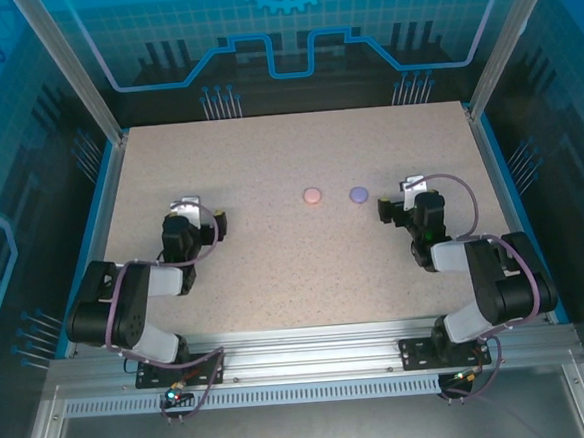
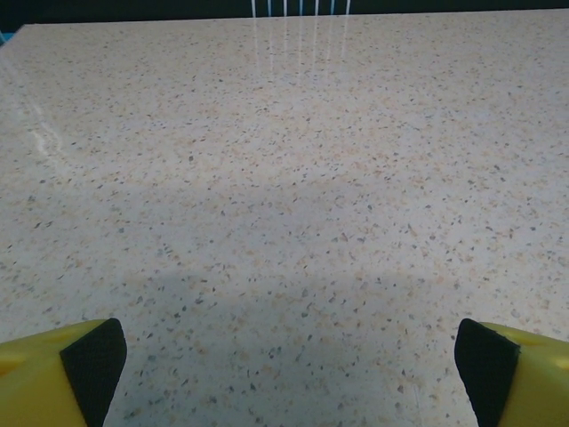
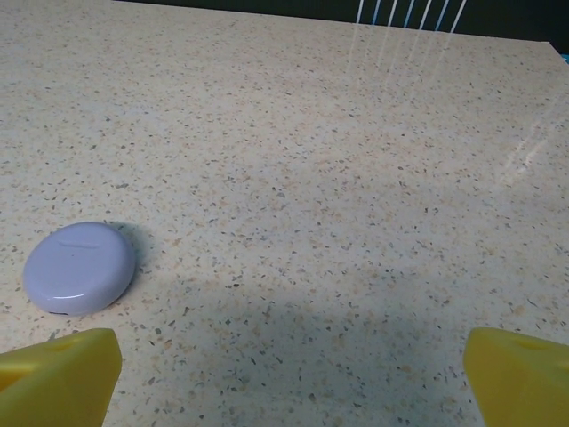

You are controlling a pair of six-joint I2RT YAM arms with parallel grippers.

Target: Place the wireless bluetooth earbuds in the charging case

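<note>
Two round charging cases lie shut near the middle of the table: a pale pink case [image 1: 312,194] and, just right of it, a purple case [image 1: 358,193]. The earbuds are out of view. My right gripper [image 1: 401,197] hovers low, a little right of the purple case, open and holding nothing. In the right wrist view the purple case [image 3: 78,267] lies ahead of the left yellow finger [image 3: 62,374], outside the open right gripper [image 3: 293,378]. My left gripper [image 1: 201,213] stands open at the left, far from both cases. In the left wrist view the left gripper [image 2: 289,374] has bare tabletop between its fingers.
The speckled beige table [image 1: 276,280] is bounded by blue side rails and a transparent blue enclosure with metal posts [image 1: 66,69]. The arm bases sit on an aluminium frame [image 1: 302,359] at the near edge.
</note>
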